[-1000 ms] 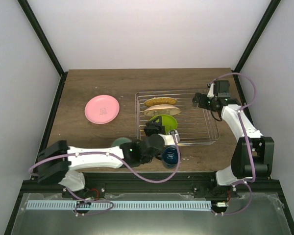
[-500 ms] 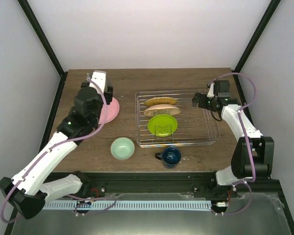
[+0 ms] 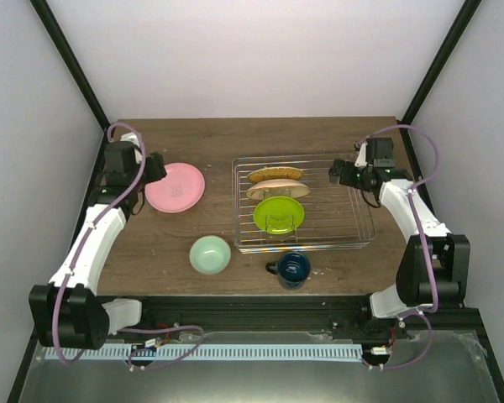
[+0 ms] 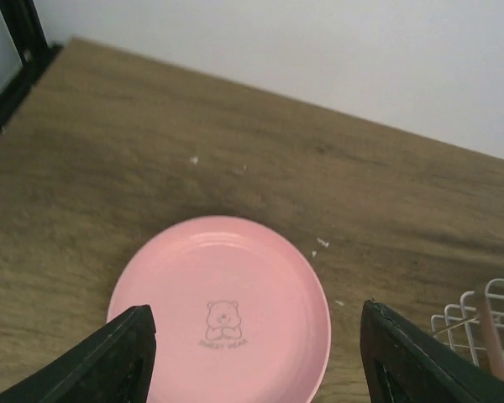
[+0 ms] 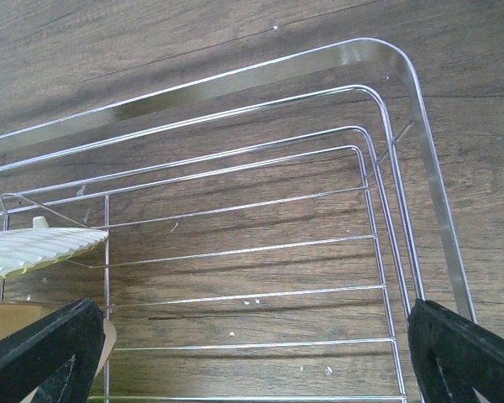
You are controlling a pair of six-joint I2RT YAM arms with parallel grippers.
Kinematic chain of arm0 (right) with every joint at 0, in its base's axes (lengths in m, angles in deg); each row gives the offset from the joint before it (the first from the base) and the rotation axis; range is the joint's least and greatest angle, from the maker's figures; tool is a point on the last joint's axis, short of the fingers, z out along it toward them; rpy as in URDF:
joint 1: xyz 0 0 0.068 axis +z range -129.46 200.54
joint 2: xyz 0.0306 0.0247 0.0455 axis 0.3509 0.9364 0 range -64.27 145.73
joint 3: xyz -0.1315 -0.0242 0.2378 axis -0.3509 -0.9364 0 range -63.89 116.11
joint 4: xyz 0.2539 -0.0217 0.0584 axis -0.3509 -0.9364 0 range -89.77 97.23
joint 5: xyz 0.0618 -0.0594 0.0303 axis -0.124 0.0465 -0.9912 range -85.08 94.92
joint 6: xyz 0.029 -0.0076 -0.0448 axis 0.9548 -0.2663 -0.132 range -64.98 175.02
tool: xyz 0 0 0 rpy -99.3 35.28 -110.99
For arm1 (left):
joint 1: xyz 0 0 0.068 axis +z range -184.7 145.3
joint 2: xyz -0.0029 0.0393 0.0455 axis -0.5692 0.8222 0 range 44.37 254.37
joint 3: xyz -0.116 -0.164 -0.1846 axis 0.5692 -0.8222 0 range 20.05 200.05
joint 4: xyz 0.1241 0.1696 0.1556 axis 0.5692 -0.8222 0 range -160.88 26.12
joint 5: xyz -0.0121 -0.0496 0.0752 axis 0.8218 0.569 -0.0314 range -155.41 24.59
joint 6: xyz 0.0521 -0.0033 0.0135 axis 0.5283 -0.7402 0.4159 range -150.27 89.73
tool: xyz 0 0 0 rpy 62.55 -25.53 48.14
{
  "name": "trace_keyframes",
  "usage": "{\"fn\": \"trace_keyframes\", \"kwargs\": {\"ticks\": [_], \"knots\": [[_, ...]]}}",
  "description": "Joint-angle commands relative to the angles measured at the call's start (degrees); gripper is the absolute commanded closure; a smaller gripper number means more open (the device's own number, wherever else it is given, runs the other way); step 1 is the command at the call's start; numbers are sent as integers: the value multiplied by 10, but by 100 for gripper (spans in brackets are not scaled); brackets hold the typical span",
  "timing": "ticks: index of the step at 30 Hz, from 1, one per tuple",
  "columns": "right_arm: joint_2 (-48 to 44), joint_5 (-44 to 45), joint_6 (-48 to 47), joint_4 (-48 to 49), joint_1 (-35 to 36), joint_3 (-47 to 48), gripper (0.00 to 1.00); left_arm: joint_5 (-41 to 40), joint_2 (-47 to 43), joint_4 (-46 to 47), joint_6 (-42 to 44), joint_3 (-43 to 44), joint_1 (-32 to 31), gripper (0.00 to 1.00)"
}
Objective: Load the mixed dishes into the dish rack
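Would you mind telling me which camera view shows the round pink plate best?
The left wrist view: the round pink plate is in the lower middle, bear print visible, near edge cropped. The top external view shows it only small and distant; the right wrist view misses it.

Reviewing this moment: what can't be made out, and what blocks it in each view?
Pink plate: left wrist view, near rim cut off by the bottom edge and the left pincer's fingers.
Lettering under the plate's bear print: left wrist view, too small to read.
Cream plate: right wrist view, mostly cut off by the left edge.
Dish rack: right wrist view, near side cut off by the bottom edge.
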Motion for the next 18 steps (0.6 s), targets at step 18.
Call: {"fn": "trace_keyframes", "kwargs": {"ticks": [18], "knots": [[-26,-66,-23,-9,51,13,0,111,114,94,-107,-106,148,31]]}}
